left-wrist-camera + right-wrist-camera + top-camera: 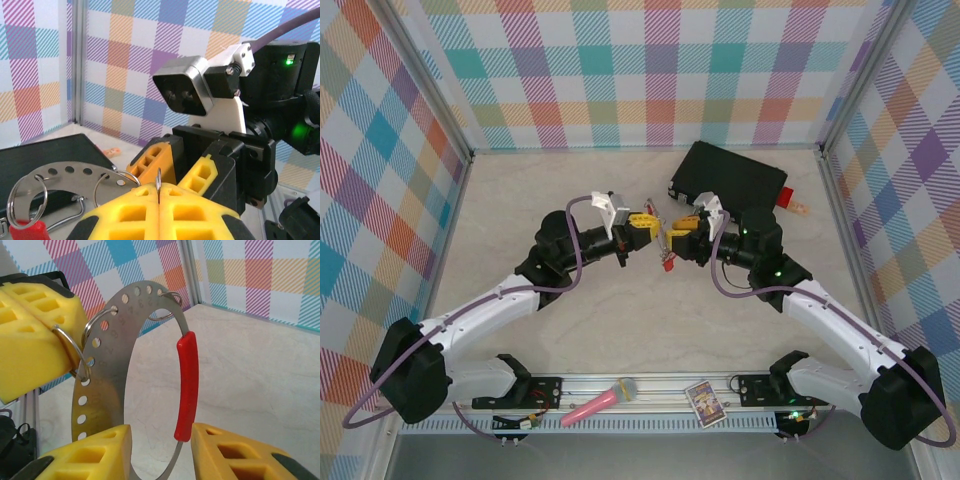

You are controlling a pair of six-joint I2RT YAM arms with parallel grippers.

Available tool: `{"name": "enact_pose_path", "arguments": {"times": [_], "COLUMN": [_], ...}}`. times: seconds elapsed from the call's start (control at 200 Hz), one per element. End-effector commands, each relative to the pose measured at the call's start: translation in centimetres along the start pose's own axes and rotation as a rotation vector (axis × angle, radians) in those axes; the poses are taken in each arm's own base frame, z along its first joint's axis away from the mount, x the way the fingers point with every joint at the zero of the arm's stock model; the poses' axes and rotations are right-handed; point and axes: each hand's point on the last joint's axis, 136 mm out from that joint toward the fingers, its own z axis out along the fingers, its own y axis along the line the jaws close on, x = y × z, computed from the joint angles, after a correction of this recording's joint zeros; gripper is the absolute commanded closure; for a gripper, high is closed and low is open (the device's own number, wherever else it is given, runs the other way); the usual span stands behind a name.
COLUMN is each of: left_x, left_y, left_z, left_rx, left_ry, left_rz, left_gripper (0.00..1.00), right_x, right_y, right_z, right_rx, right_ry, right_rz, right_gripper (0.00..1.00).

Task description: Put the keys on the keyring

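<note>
The keyring (pixel 102 360) is a grey metal loop with a row of holes and a red arc (pixel 187 382); it hangs upright between the two grippers (pixel 665 238). My left gripper (pixel 159 194) is shut on a thin metal loop (pixel 158 179) that passes through a hole in the keyring's plate (pixel 65 172). My right gripper (pixel 160 440) stands open, one finger on each side of the keyring's lower rim, the right finger against the end of the red arc. The red arc hangs below the grippers, also seen at the lower left (pixel 27 232).
A black box (pixel 725 175) lies at the back right, with a red block with a pale bit (pixel 792 203) beside it. A pink object (pixel 595 402) and a small card (pixel 704 402) lie on the front rail. Checked walls enclose the table.
</note>
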Motion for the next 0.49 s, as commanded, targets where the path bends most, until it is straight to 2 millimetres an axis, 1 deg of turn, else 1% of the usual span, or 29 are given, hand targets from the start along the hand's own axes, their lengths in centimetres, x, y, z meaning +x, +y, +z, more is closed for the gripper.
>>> {"name": "enact_pose_path", "arguments": {"times": [0.0, 0.105, 0.205, 0.35, 0.49], "left_x": [-2.7, -2.9, -3.0, -3.0, -3.2], "left_y": [-1.0, -0.8, -0.8, -0.6, -0.8], "left_z": [0.0, -0.1, -0.2, -0.4, -0.7], "left_rx": [0.027, 0.016, 0.021, 0.02, 0.025], "left_ry": [-0.146, -0.193, -0.227, -0.264, -0.294], "left_rz": [0.029, 0.026, 0.018, 0.009, 0.002], "left_gripper": [1.0, 1.0, 1.0, 1.0, 1.0], "right_x": [-2.5, -2.8, -3.1, -3.8, -5.5], "right_y": [1.6, 2.5, 3.0, 2.8, 2.3], "right_z": [-0.4, -0.3, -0.3, -0.6, -1.7], "right_rx": [-0.071, -0.129, -0.158, -0.14, -0.151], "right_ry": [-0.048, -0.048, -0.052, -0.074, -0.142], "right_rz": [-0.01, 0.003, 0.014, 0.02, 0.051], "right_gripper": [0.64, 0.64, 0.64, 0.67, 0.7]}}
